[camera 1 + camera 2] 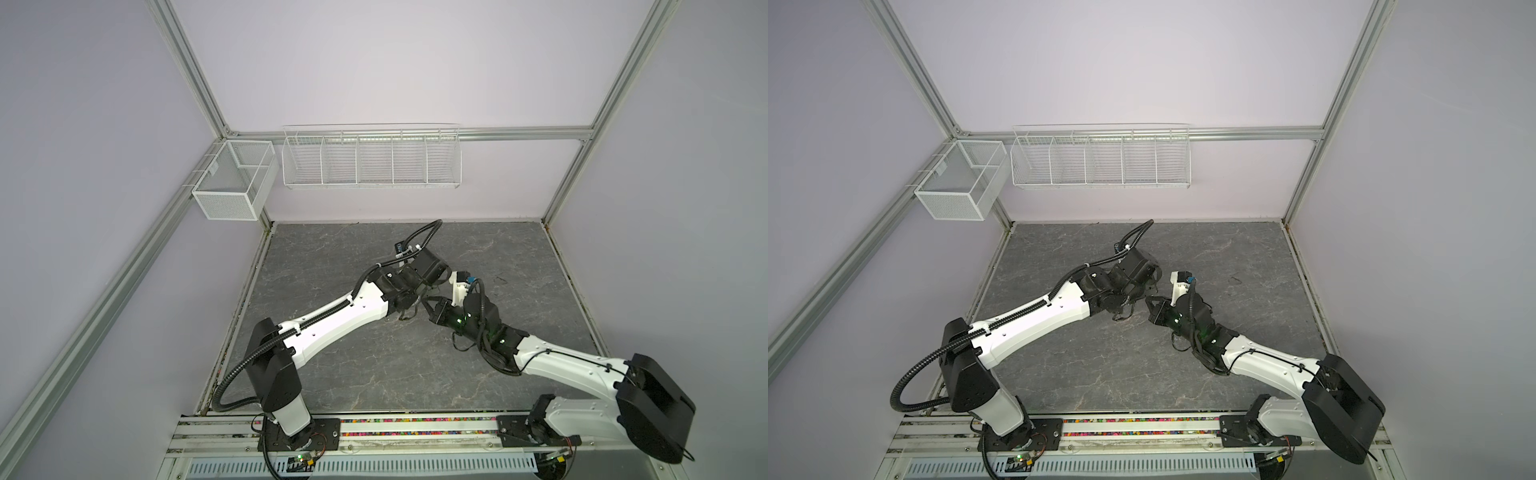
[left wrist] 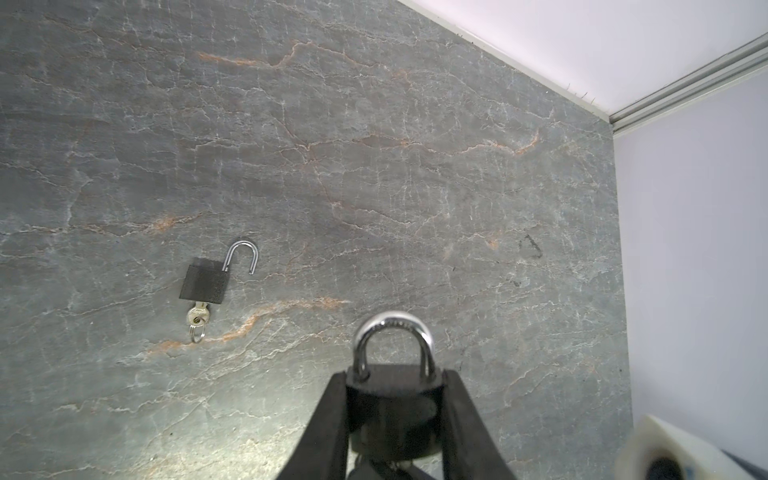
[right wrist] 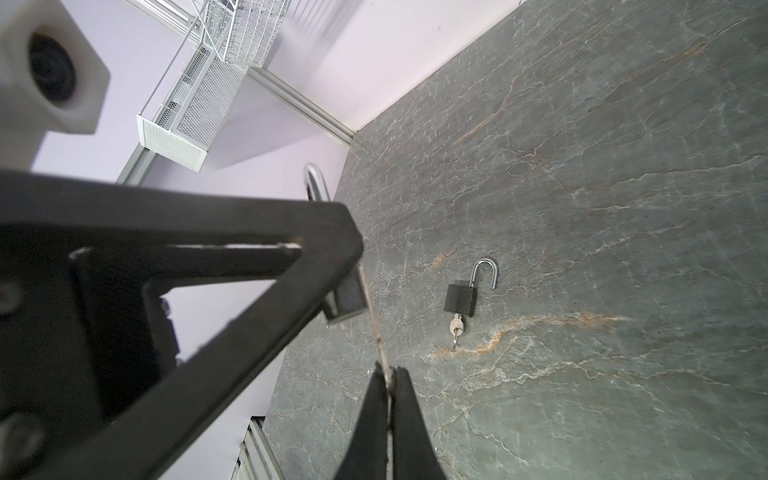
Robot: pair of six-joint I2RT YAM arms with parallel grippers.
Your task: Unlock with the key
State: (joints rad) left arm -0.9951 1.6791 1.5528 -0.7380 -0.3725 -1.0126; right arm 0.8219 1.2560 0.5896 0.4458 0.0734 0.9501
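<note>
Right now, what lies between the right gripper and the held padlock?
The key, pinched in the right gripper, runs up to the padlock; the right wrist view shows it.

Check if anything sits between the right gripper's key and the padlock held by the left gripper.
Nothing visible. The key in the right gripper runs straight to the body of the padlock clamped in the left gripper. The small open padlock lies apart on the table.

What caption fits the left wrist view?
Left gripper clamps a closed padlock by its body; a second padlock lies open on the stone tabletop, key inserted.
</note>
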